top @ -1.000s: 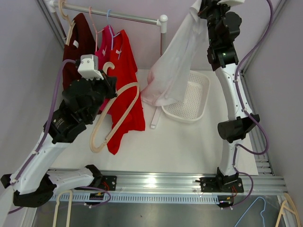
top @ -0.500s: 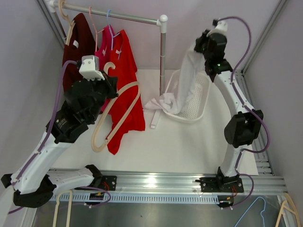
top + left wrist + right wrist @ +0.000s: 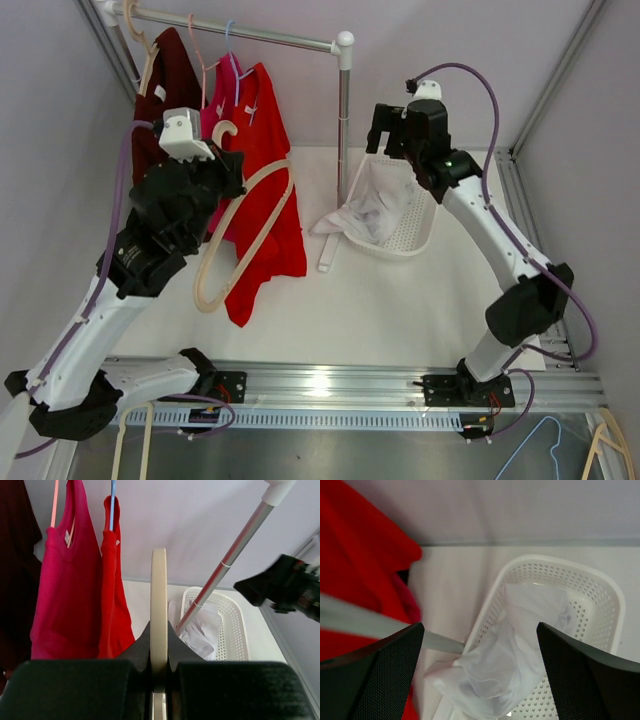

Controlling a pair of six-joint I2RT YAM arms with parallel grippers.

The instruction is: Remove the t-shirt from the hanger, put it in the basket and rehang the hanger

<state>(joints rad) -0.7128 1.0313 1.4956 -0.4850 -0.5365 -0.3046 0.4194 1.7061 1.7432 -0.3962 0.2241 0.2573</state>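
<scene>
The white t-shirt [image 3: 372, 215] lies crumpled in the white basket [image 3: 425, 225], one end spilling over the basket's left rim onto the table. My right gripper [image 3: 393, 140] hovers open above it; in the right wrist view the t-shirt [image 3: 510, 655] lies free below the gripper [image 3: 480, 675], touching neither finger. On the left, my left gripper [image 3: 228, 168] is shut on the bare cream hanger [image 3: 245, 240], held up in the air. The left wrist view shows the hanger [image 3: 159, 590] edge-on, pinched in the gripper [image 3: 159, 640].
A clothes rack with a metal pole [image 3: 343, 120] stands just left of the basket. A dark red, a pink [image 3: 67, 590] and a red shirt [image 3: 265, 170] hang on it behind the held hanger. More hangers lie below the table's near rail.
My right gripper came down from high at the back with the white t-shirt, then opened. The t-shirt dropped into the basket. The left arm and hanger barely moved.
</scene>
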